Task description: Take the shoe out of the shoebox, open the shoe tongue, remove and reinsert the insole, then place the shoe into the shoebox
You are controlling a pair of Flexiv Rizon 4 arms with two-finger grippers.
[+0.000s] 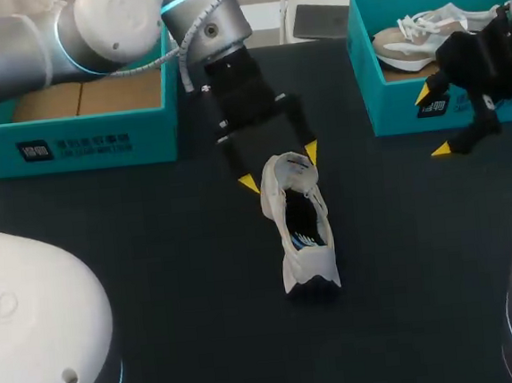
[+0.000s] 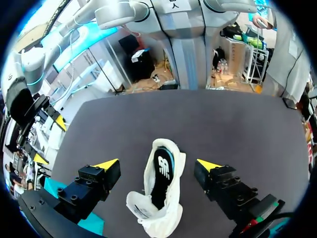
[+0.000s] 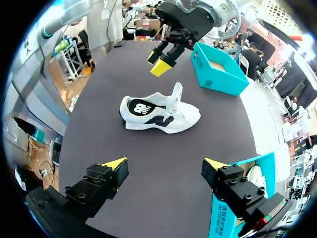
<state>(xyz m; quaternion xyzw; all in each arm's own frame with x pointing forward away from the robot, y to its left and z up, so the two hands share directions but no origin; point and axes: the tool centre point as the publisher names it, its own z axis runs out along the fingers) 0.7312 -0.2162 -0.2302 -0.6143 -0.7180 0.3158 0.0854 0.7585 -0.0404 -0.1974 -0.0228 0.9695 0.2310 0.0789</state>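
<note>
So right now the white sneaker (image 1: 299,223) is out of its box. It's standing on its sole around the middle of the desk (image 1: 154,254), with the toe toward the far edge and the heel toward the near edge. From the right wrist cam the tongue (image 3: 176,91) is sticking up. Looking down into the shoe, I can see the dark insole (image 2: 161,173) lying inside. My left hand (image 1: 280,169) is moving slowly over the toe end with its fingers spread wide. There's one yellow tip on each side of the shoe, and on the left wrist cam neither one is touching it. My right hand (image 1: 432,122) is also spread and holding nothing. It's hanging over the far right part of the desk, just in front of the right shoebox (image 1: 393,112) and well apart from the sneaker. That teal box has a second sneaker (image 1: 413,39) lying in it, beige and white. The left shoebox (image 1: 72,140), also teal, sits at the far left corner with brown cardboard showing inside.
</note>
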